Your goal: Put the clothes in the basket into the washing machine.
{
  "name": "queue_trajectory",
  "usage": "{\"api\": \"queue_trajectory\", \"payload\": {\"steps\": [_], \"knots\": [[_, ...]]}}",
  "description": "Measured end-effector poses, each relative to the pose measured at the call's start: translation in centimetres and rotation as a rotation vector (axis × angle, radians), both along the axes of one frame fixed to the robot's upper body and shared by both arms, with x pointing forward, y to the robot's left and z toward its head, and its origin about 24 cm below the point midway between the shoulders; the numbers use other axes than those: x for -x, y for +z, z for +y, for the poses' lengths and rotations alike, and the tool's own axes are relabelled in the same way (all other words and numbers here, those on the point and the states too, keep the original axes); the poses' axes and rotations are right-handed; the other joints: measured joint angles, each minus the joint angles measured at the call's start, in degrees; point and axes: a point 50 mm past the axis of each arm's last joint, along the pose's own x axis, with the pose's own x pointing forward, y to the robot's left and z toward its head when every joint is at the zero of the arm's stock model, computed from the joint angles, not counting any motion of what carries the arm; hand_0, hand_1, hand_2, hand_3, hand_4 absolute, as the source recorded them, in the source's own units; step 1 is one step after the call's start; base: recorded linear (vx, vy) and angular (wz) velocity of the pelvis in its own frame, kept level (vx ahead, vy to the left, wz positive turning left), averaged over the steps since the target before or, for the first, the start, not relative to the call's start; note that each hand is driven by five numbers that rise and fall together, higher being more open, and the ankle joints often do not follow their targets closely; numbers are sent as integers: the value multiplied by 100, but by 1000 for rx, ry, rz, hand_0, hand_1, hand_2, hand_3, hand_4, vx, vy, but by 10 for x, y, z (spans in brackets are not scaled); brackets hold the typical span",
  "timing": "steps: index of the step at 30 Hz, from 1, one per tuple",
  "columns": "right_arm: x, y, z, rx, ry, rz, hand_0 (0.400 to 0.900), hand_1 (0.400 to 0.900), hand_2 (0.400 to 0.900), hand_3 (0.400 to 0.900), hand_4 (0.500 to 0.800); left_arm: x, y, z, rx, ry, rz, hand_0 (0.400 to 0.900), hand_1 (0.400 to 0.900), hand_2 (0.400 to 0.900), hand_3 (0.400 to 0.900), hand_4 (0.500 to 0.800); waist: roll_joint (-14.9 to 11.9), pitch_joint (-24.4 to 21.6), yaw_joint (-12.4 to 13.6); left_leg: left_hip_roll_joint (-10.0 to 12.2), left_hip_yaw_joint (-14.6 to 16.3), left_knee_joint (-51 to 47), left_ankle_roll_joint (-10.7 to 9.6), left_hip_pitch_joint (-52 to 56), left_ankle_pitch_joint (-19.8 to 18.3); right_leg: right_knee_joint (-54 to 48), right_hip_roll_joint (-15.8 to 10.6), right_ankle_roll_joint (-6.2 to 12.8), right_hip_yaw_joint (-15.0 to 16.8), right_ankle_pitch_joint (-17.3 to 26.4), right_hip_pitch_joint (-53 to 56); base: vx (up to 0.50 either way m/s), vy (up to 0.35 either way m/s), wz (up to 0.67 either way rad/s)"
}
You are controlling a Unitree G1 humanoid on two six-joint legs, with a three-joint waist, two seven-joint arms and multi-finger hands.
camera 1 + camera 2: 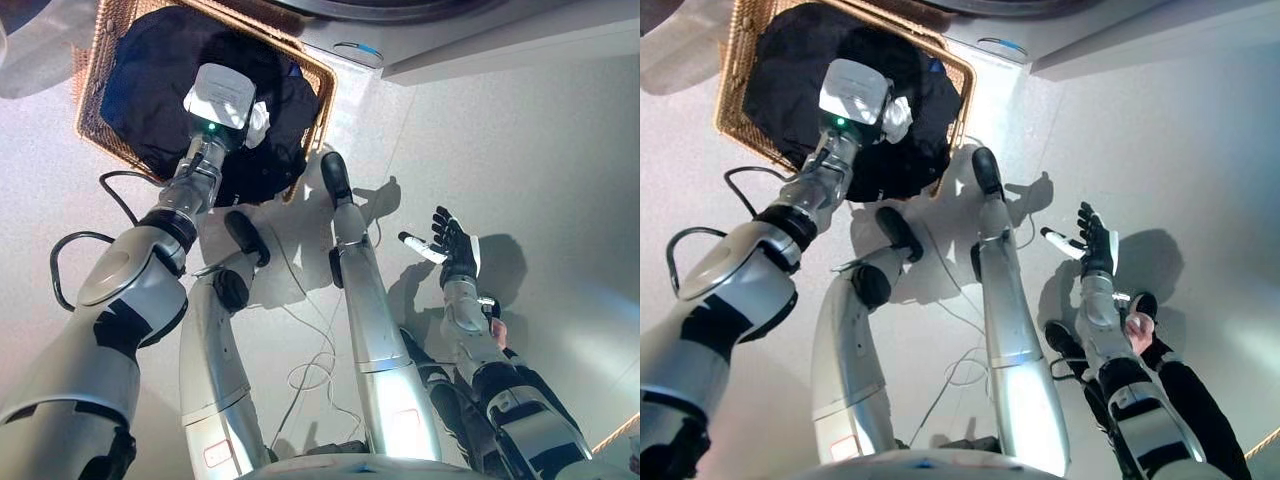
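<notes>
1. While the left hand [258, 122] reaches into the wicker basket [98, 60] in the left eye view, its fingers are buried in the dark clothes [160, 70]; whether they are closed cannot be told. The washing machine [400, 30] stands just behind the basket.
2. The right eye view shows the right hand [1095, 243] spread open, empty, over bare floor [1200, 150]. Judgement: gather a full fold before lifting, clear the basket rim.

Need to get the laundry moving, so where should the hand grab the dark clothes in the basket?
Grip the raised middle of the dark clothes, coming straight down from above: they lie heaped loosely in the open-topped wicker basket, whose walls block the sides. The left hand is already over them.
</notes>
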Motion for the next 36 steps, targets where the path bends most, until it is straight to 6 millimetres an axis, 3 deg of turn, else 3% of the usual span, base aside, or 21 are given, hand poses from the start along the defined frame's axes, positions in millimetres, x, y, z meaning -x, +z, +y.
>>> {"api": "queue_trajectory", "payload": {"steps": [5,8,14,18,20,22,29,36], "knots": [[0,0,0,0,0,-2,900,900,900,900,800,0,-3,0,14,2,17,400,400,400,400,500,1,0,-16,-5,-42,14,-47,126,-38,122,7,-101,-66,-66,62,13,-34,10],[1,-2,0,-1,-4,9,900,900,900,900,800,1,-15,-1,117,-3,52,400,400,400,400,500,0,0,-33,-18,-34,-143,-77,437,0,49,-29,-101,-72,-66,349,34,-61,22],[7,-14,-4,3,-31,69,900,900,900,900,800,8,-56,-15,315,-24,172,400,400,400,400,500,-6,-4,-36,-344,-60,-1278,-209,1626,427,-723,-315,-213,-228,29,1462,70,-69,24],[16,-35,-4,-7,-59,174,900,900,900,900,800,19,-98,-20,445,-20,326,400,400,400,400,500,-14,-7,-19,-496,-165,-2121,-378,2807,660,-1263,-412,-242,-431,96,2562,91,-66,14],[22,-46,-8,-1,-74,236,900,900,900,900,800,22,-107,-25,502,-39,371,400,400,400,400,500,-17,-11,3,-591,-237,-2592,-441,3330,822,-1501,-474,-257,-523,106,3017,34,-57,16],[28,-54,-12,4,-94,289,900,900,900,900,800,23,-109,-30,619,-52,401,400,400,400,400,500,-22,-14,55,-639,-286,-2988,-502,3718,995,-1666,-494,-281,-570,158,3319,8,-61,17],[48,-77,-31,-50,-179,460,900,900,900,900,800,24,-115,-43,1266,-109,526,400,400,400,400,500,-17,-21,133,-792,-424,-4353,-639,5003,1580,-2268,-566,-407,-753,253,4321,76,-52,8],[52,-83,-31,-93,-158,501,900,900,900,900,800,21,-107,-61,1813,-202,578,400,400,400,400,500,66,-171,108,-843,-415,-5449,-672,5679,2126,-2931,-518,-431,-817,567,4803,69,-41,-11]]}}
